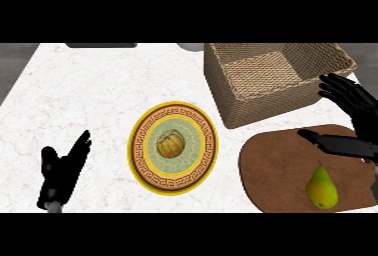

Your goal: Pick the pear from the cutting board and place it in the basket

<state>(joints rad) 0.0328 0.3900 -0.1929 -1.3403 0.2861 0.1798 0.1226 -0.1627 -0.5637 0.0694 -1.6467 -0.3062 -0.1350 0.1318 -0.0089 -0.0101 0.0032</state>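
The right hand (360, 112) hangs over the far right part of the cutting board (277, 165), its fingers spread apart and straight and its thumb stretched out to the left. It holds nothing.

Nearest the robot, the pear (322, 189) lies on the near right part of the brown board, stem end pointing away, below the thumb and apart from it. The left hand (63, 170) rests open at the view's lower left, fingers up, well apart from everything else on the white marble counter (88, 90).

Between the two hands lies a round plate (145, 150) with a yellow edge and a brown key-pattern band. A ribbed, tan, rounded item (171, 144) sits at its centre; whether it is a nut or a small squash cannot be told. Farther off, just beyond the board, stands the woven basket (266, 105), square, with nothing showing inside it. The right hand's fingertips are beside its right wall.

The step in hand looks like the approach to the pick, since the pear is not yet grasped. The next move probably calls for the right hand to come back toward the robot and down, so thumb and fingers can close round the pear's broad lower body. A short carry forward and left to the basket would follow.

No brand, label or readable writing appears on anything; the plate's border is pattern only.
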